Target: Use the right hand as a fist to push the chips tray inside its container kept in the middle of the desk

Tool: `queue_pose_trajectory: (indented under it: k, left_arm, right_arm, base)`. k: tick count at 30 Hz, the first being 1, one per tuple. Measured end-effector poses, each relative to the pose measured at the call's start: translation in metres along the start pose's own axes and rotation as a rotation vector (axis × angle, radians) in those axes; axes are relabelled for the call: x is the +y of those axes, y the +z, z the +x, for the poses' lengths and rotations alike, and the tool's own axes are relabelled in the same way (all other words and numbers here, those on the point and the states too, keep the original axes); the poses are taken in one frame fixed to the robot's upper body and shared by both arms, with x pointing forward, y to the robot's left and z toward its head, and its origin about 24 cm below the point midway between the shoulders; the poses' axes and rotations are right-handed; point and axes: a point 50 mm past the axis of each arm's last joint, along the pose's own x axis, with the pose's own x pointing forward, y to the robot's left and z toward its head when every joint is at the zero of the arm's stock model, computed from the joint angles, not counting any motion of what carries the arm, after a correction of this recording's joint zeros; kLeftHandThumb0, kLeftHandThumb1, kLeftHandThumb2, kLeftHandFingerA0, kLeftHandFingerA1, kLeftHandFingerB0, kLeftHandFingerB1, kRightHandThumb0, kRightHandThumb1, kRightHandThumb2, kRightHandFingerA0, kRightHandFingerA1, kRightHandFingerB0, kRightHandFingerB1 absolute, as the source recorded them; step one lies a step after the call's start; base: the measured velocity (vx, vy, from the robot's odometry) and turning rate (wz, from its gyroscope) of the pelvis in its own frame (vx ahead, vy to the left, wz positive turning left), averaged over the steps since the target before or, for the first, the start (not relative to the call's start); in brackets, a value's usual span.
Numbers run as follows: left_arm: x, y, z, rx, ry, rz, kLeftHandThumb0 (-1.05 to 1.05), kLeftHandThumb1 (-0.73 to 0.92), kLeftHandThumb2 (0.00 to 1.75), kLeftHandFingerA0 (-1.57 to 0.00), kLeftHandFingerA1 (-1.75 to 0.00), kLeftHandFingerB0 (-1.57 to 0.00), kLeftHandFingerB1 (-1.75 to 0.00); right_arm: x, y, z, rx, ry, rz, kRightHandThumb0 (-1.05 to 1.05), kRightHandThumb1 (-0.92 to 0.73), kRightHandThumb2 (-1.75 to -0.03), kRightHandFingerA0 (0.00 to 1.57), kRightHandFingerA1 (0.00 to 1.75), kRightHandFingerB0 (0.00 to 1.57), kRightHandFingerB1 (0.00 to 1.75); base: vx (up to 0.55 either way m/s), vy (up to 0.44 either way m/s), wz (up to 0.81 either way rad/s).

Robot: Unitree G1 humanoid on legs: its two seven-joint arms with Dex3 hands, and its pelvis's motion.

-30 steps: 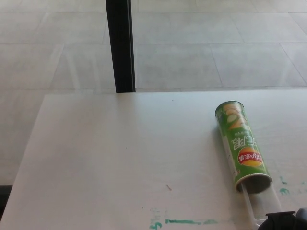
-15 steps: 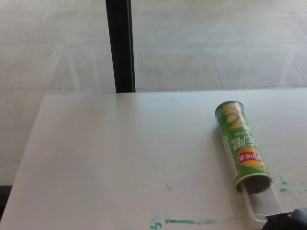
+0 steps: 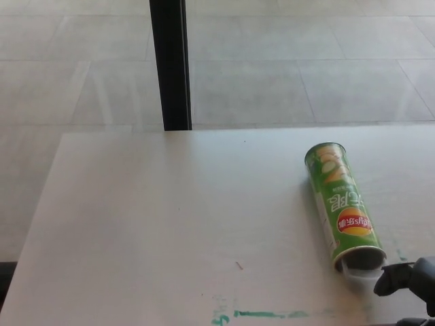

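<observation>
Tray (image 3: pixel 360 274): I judge it mostly inside the can (image 3: pixel 343 205), lower right.
Remaining: short stub.
Right hand (image 3: pixel 411 280): finger state, cannot tell.

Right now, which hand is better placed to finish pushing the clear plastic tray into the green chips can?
The right hand: it sits beside the clear plastic tray, whose end protrudes from the green cylindrical chips can. The left hand is not in view.
</observation>
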Motion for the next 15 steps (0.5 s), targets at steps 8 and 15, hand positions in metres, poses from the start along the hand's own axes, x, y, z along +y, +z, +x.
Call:
queue_pose_trajectory:
  k: [8,15]
  left_arm:
    - [0.001,-0.003,-0.001,0.009,-0.001,0.02,-0.72,0.92,0.67,-0.59,-0.81,-0.49,-0.57]
    - [0.001,-0.003,-0.001,0.006,-0.002,0.037,-0.73,0.91,0.66,-0.61,-0.85,-0.46,-0.53]
  right_arm:
    - [-0.006,0.007,0.005,-0.022,-0.027,0.005,-0.54,-0.71,-0.61,0.83,0.6,0.52,0.4]
    - [0.003,0.013,0.014,-0.039,-0.011,0.026,-0.51,-0.69,-0.61,0.9,0.66,0.52,0.42]
  base:
    - [0.0,0.0,0.0]
    - [0.0,0.0,0.0]
